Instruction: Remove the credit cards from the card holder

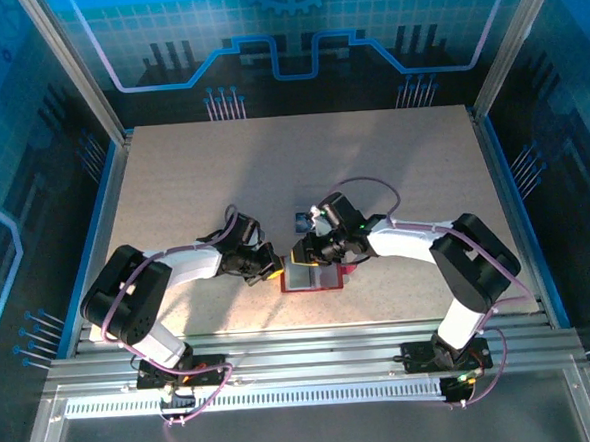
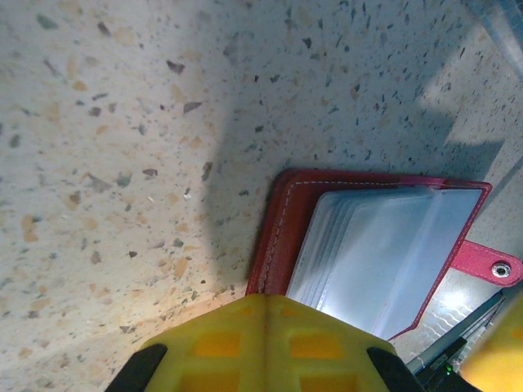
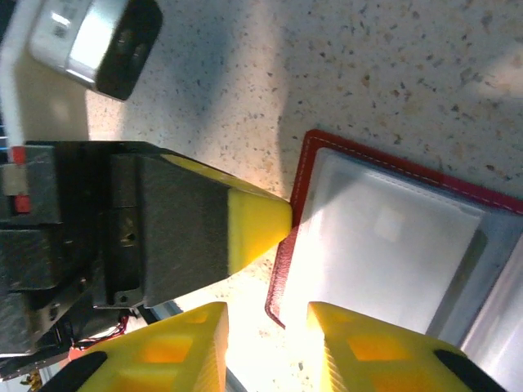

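Observation:
The card holder point(image 1: 315, 284) lies open on the table, dark red with clear inner sleeves point(image 2: 384, 245) and a strap tab point(image 2: 490, 263). A pale card point(image 3: 384, 245) sits in the sleeve facing the right wrist camera. A small blue card point(image 1: 302, 221) lies on the table just beyond the holder. My left gripper point(image 2: 265, 300) is shut, and its yellow tips point(image 3: 261, 220) press against the holder's left red edge point(image 2: 274, 237). My right gripper point(image 3: 265, 331) stands open over the holder's far edge, toward the left, with nothing between its fingers point(image 3: 368, 351).
Speckled tabletop point(image 2: 122, 122) stretches out to the left and beyond the holder. The two grippers point(image 1: 288, 266) meet closely over the holder near the table's front edge point(image 1: 311, 325). The left arm's wrist body point(image 3: 122, 220) sits close beside my right fingers.

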Controlling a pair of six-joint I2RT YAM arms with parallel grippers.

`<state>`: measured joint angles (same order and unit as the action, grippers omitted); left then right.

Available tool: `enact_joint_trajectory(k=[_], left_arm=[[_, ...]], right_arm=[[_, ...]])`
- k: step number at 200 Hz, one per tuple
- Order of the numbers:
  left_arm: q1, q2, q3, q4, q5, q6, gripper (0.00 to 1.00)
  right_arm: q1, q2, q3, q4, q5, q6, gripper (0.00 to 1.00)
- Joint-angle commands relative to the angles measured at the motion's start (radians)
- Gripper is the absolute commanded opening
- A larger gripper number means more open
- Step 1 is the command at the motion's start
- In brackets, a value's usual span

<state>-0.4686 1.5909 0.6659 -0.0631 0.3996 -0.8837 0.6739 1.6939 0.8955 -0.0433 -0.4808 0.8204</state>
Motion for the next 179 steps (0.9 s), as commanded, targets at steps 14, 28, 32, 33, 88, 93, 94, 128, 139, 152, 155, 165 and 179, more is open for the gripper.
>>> enact_joint_trajectory(k=[14,28,32,33,88,93,94,128,139,152,155,165,179], left_arm=[[-0.007,0.025,0.030,-0.023,-0.004,0.012,0.05],[-0.008,0.030,0.031,-0.023,-0.004,0.015,0.05],[-0.008,0.032,0.031,-0.023,-0.004,0.015,0.05],[-0.008,0.032,0.031,-0.023,-0.004,0.015,0.05],[-0.007,0.030,0.027,-0.030,-0.005,0.019,0.05],[-0.008,0.030,0.027,-0.033,-0.005,0.020,0.05],[-0.007,0.030,0.027,-0.032,-0.006,0.020,0.05],[-0.008,0.015,0.024,-0.039,-0.010,0.019,0.05],[-0.007,0.009,0.026,-0.039,-0.011,0.018,0.05],[-0.007,0.000,0.027,-0.040,-0.011,0.015,0.05],[-0.007,-0.001,0.029,-0.042,-0.011,0.015,0.05],[-0.007,-0.005,0.037,-0.051,-0.010,0.020,0.05],[-0.007,-0.009,0.044,-0.060,-0.008,0.023,0.05]], right_arm=[[0.006,0.040,0.004,-0.020,-0.020,0.012,0.34],[0.007,0.052,0.014,-0.034,-0.022,0.011,0.35],[0.007,0.055,0.015,-0.039,-0.020,0.010,0.36],[0.007,0.056,0.016,-0.040,-0.021,0.010,0.36],[0.009,0.058,0.015,-0.064,-0.015,0.006,0.37],[0.009,0.056,0.014,-0.066,-0.015,0.006,0.37],[0.009,0.056,0.014,-0.067,-0.015,0.006,0.37],[0.009,0.053,0.014,-0.090,-0.011,-0.001,0.38],[0.009,0.051,0.013,-0.096,-0.007,-0.005,0.38],[0.009,0.052,0.013,-0.102,-0.004,-0.010,0.38],[0.009,0.053,0.013,-0.104,-0.003,-0.009,0.38],[0.009,0.055,0.013,-0.108,0.001,-0.011,0.38],[0.009,0.053,0.010,-0.114,0.006,-0.011,0.38]])
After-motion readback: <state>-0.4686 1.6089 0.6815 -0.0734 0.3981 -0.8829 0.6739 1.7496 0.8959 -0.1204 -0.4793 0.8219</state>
